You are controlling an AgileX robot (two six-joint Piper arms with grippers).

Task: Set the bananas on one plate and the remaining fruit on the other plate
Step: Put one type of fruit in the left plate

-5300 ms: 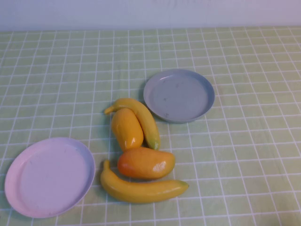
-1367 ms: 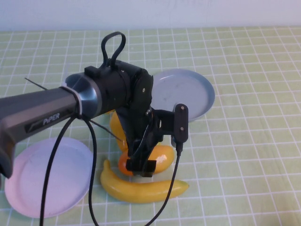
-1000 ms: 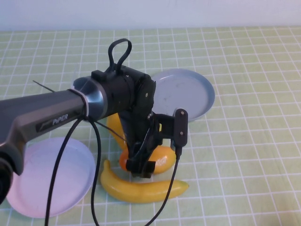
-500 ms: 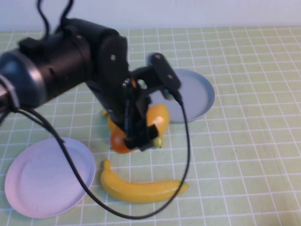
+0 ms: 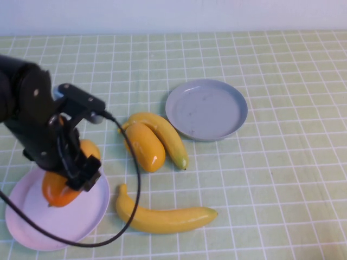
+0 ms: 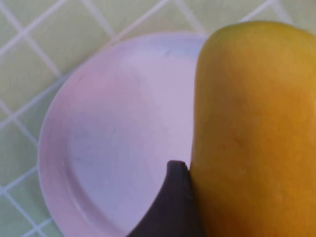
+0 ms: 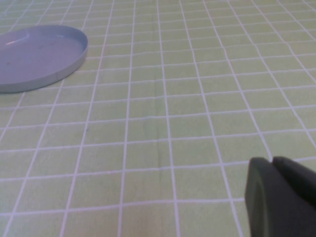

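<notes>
Pink plate: directly beneath the left jaws, at the near left of the worktop; judged to be the home for the non-banana fruit, hence the arm's position here.

Left gripper: jaws clenched on a mango, held over the pink plate's inner side. In the wrist view one dark fingertip presses against the fruit's flank.

Carried mango: between the left jaws, low over the pink plate (whether it already touches the plate cannot be told). Release looks like the step in hand.

Second mango: lying on the worktop well to the right of the left jaws, touching the far banana; it still has to go to the pink plate.

Far banana: curved round the second mango's outer side, its tip pointing toward the robot, just beside the grey-blue plate.

Near banana: on the worktop just right of the pink plate, near the left jaws, not yet moved.

Grey-blue plate: holds nothing, well right of the left jaws; likely reserved for the bananas.

Right gripper: parked low over bare worktop, the grey-blue plate well ahead; its jaws are shut on nothing.
</notes>
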